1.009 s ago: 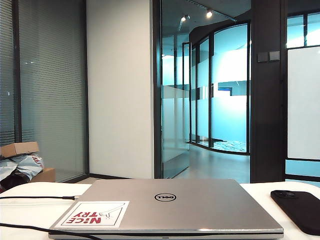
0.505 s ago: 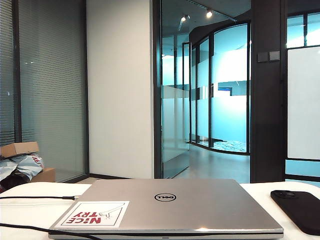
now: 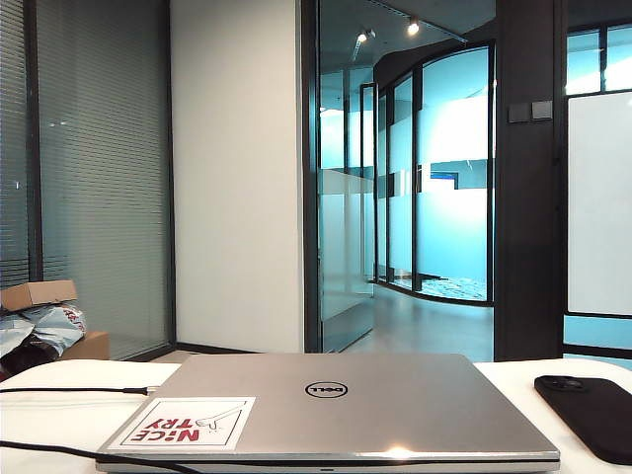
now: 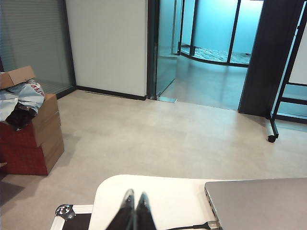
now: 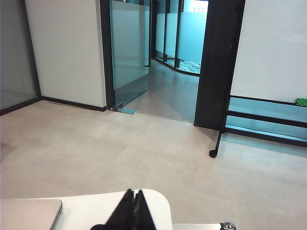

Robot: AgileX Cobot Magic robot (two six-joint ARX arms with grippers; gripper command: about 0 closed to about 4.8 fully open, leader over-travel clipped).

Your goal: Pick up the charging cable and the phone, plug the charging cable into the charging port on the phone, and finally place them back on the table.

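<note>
The left gripper (image 4: 134, 200) is closed on nothing, fingertips pressed together, poised over the table (image 4: 168, 196) at the corner beside the laptop (image 4: 259, 201). The right gripper (image 5: 134, 196) is likewise closed and empty, over the table corner on the laptop's other side. No pickup has begun, so both jaws must open before either descends. The left should probably approach the charging cable (image 3: 74, 390) just behind its silvery plug, which lies beside the laptop's left edge; the right should take the phone (image 3: 592, 415), lying flat to the laptop's right, across its long edges, leaving the port end clear. Only the exterior view shows the whole phone and both cords left of the laptop; neither arm appears there. The left wrist view also shows a plug (image 4: 211, 224) seated at the laptop's side.
</note>
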